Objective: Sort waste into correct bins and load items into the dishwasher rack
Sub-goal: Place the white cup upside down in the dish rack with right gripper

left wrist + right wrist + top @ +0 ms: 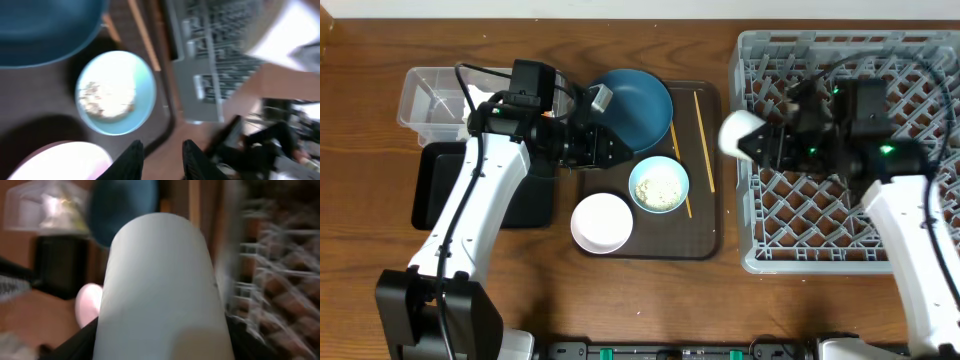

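One item out of the six is on its way: the right gripper (761,142) is clamping the white cup (738,133) and holding it on its side at the nine o'clock edge of the dishwasher rack (840,40). No dish is showing among the pegs yet, though the arm is hiding part of the lattice.

Everything else is waiting on the brown serving tray (705,225). The dark blue bowl (640,100) is sitting at its twelve o'clock, the small pale blue bowl (660,184) near the middle and the white bowl (601,222) at seven o'clock. The two chopsticks (705,145) are lying lengthwise along the three o'clock side.

The beige crumbs (102,100) are lying in the pale blue bowl, so that waste looks unsorted. No tissue or wrapper is showing on the tray. Something pale is lying in the clear tub (425,100) at the table's ten o'clock, too blurred to name. The black tray (432,190) is just below it, at nine o'clock.

The left gripper (612,150) is hovering at the serving tray's ten o'clock, fingers slightly parted and carrying nothing.
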Motion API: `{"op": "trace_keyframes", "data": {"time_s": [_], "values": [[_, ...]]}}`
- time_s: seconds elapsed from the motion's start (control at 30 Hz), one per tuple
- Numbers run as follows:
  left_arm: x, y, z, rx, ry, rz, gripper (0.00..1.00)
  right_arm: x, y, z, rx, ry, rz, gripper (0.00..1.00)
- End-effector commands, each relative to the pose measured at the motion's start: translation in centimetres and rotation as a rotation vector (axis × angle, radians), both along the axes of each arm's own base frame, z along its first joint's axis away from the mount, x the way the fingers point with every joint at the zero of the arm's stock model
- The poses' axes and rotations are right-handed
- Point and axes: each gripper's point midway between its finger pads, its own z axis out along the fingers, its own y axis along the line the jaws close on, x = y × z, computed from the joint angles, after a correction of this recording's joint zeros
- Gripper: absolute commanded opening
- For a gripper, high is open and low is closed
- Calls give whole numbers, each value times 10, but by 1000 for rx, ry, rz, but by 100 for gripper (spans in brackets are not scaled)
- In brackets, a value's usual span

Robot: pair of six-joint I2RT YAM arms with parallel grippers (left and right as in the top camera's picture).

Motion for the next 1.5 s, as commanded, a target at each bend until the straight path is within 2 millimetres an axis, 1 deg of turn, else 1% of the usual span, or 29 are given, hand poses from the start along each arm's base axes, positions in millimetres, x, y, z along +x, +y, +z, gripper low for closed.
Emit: {"op": "trace_keyframes", "data": {"time_s": [0.0, 0.07, 0.13, 0.27, 0.33, 0.43, 0.6, 0.77, 0.93, 1.03, 1.1, 1.17, 1.23, 1.27, 1.33, 1.47], "values": [[8, 17, -12, 133, -29, 37, 29, 0, -35, 31, -227, -69, -102, 50], [9, 21, -16, 162, -29, 47, 29, -12, -44, 34, -290, -26, -122, 51], [10, 25, -19, 190, -29, 56, 30, -24, -49, 31, -335, 24, -131, 50], [11, 32, -24, 235, -31, 71, 29, -44, -57, 13, -410, 145, -139, 50], [12, 35, -26, 257, -34, 79, 30, -51, -60, 3, -447, 206, -134, 50], [13, 38, -27, 271, -36, 84, 30, -58, -59, -12, -468, 291, -108, 51], [12, 38, -27, 272, -33, 83, 30, -63, -60, -39, -499, 429, -78, 51], [12, 38, -27, 272, -32, 83, 30, -63, -60, -66, -525, 537, -46, 52], [12, 38, -27, 272, -32, 83, 30, -59, -59, -85, -538, 596, -26, 51], [11, 38, -28, 273, -28, 82, 30, -59, -59, -94, -545, 629, -17, 57], [11, 38, -28, 274, -25, 82, 30, -59, -59, -98, -548, 644, -14, 62], [11, 39, -28, 277, -25, 83, 30, -59, -59, -100, -547, 650, -13, 70], [11, 39, -28, 277, -25, 83, 30, -59, -59, -100, -546, 651, -12, 80], [11, 39, -28, 277, -25, 83, 30, -59, -58, -100, -545, 651, -12, 83], [11, 39, -28, 277, -25, 83, 30, -59, -58, -100, -546, 651, -12, 85], [11, 39, -28, 277, -26, 83, 30, -59, -58, -100, -545, 651, -13, 85]]}}
